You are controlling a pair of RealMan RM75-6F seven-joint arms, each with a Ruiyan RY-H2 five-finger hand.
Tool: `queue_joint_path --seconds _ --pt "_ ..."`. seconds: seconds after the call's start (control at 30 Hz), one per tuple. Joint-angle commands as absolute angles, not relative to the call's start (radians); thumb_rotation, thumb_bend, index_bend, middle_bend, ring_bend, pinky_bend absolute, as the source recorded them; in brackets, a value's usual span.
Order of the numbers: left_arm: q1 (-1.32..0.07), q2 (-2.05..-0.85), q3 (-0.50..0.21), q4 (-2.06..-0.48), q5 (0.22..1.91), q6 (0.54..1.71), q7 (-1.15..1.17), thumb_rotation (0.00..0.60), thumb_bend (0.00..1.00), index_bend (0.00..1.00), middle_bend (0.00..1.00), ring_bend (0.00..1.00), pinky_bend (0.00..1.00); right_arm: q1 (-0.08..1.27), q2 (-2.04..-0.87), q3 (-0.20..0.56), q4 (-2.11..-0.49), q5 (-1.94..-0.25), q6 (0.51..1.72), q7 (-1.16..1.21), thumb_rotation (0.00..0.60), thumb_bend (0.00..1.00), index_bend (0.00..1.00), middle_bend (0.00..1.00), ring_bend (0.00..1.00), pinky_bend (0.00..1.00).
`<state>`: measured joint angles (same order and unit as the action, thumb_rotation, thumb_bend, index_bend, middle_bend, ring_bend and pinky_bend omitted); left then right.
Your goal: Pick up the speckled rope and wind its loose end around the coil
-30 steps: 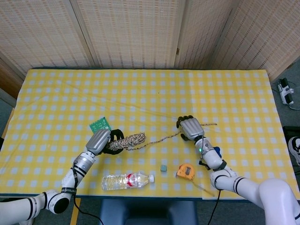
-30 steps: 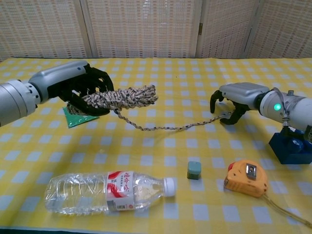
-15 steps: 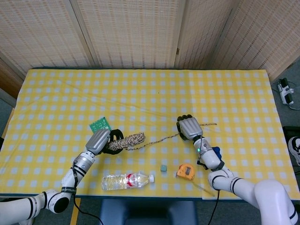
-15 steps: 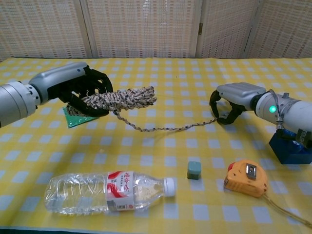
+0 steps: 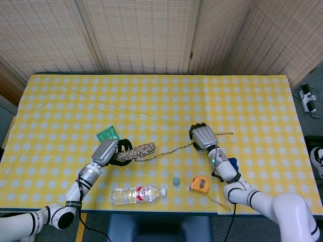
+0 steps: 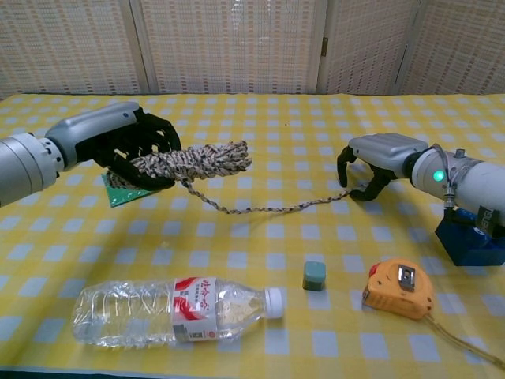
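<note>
My left hand (image 6: pixel 118 146) grips the speckled rope's coil (image 6: pixel 189 162) over the green card (image 6: pixel 118 192); soft, light, floppy. My right hand (image 6: pixel 371 162) curls over the loose end (image 6: pixel 316 202), right of the coil (pinch unclear).

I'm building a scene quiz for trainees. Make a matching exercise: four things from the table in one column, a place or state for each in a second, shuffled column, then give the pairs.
Things:
1. coiled speckled rope
2. clear plastic water bottle
3. orange tape measure
4. small green circuit board

Places or states:
A. lying on its side near the front edge
B. partly hidden under the left hand
C. gripped by the left hand, its loose end trailing to the right hand
D. just right of the small grey-green block

Pairs: 1-C, 2-A, 3-D, 4-B
</note>
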<state>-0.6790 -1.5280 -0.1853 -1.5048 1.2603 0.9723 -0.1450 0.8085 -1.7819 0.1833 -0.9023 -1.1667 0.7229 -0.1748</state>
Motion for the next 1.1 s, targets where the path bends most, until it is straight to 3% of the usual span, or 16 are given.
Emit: queue_joint_path --seconds 0.03,0.47,0.7,1.1 --pt "-0.679 -1.528 -0.186 -1.504 1.259 0.971 -0.145 0.6 0.72 0.74 0.69 0.69 0.76 0.809 -1.785 0.181 -0.899 -1.166 0.721 -0.181 0.6 0.42 0.5 0.24 0.2 0.2" --pt "-0.676 -1.531 -0.188 -1.499 1.261 0.977 -0.153 0.6 0.72 0.74 0.69 0.69 0.76 0.807 -1.804 0.179 -0.875 -1.173 0.732 -0.188 0.6 0.42 0.61 0.31 0.22 0.21" --pt "-0.669 -1.524 -0.193 -1.511 1.269 0.992 -0.162 0.6 0.72 0.74 0.69 0.69 0.76 0.799 -1.791 0.182 -0.895 -1.182 0.75 -0.182 0.6 0.42 0.62 0.32 0.23 0.21" --pt "-0.684 -1.475 -0.222 -1.605 1.333 1.009 -0.226 0.6 0.72 0.74 0.69 0.69 0.76 0.768 -1.634 0.248 -1.192 -1.206 0.887 -0.152 0.6 0.45 0.62 0.33 0.26 0.21"
